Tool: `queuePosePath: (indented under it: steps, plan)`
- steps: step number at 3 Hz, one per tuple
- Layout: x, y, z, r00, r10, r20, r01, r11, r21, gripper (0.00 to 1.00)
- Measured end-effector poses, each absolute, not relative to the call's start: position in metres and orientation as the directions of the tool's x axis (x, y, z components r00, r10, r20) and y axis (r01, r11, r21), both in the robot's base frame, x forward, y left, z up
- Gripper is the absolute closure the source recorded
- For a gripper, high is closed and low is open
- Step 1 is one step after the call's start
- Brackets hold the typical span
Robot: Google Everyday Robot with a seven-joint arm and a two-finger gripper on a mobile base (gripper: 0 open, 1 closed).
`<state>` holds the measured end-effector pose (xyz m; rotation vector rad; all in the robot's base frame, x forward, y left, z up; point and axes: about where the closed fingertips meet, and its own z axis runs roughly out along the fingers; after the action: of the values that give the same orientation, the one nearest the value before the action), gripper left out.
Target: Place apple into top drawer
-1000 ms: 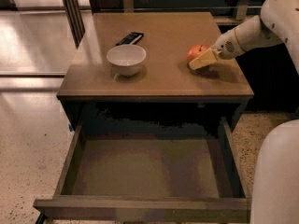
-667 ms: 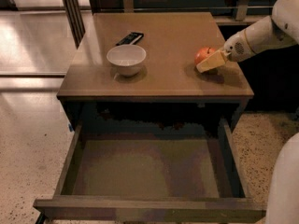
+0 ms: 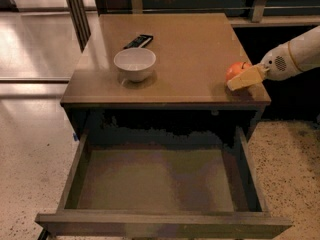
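My fingers (image 3: 245, 78) are at the far R edge of the counter (image 3: 190, 49), near its front corner, clamped on the apple (image 3: 235, 69). The pale yellowish finger lies across the apple's front-R side, touching it; the other finger is hidden behind the fruit. Apple is red-orange w/ a short dark stem poking up, and sits just behind my visible finger, right over the counter's edge zone; can't tell if it's resting on the wood or lifted a hair. My white wrist (image 3: 292, 58) runs back to the R and out of view. Well off to the L of my fingers is the white bowl (image 3: 134, 63), upright on the counter, and just beyond it, farther back, a flat black device (image 3: 138, 41), apart from the bowl. Below and to the L of my fingers the top drawer (image 3: 165, 225) is pulled out wide, front panel nearest the camera, its floor showing dull grey-brown. Speckled floor (image 3: 35, 149) lies farther L, beside the cabinet.
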<state>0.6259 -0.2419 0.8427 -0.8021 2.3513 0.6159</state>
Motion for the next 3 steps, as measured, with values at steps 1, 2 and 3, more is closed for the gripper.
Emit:
queuePosePath:
  steps: [1, 2, 3]
  plan:
    - [0.583, -0.243, 0.845, -0.682, -0.337, -0.649, -0.619, 0.739, 0.267, 1.0]
    - [0.54, -0.243, 0.841, -0.704, -0.262, -0.66, -0.576, 0.755, 0.314, 1.0]
    - [0.54, -0.242, 0.841, -0.703, -0.263, -0.661, -0.577, 0.754, 0.314, 1.0]
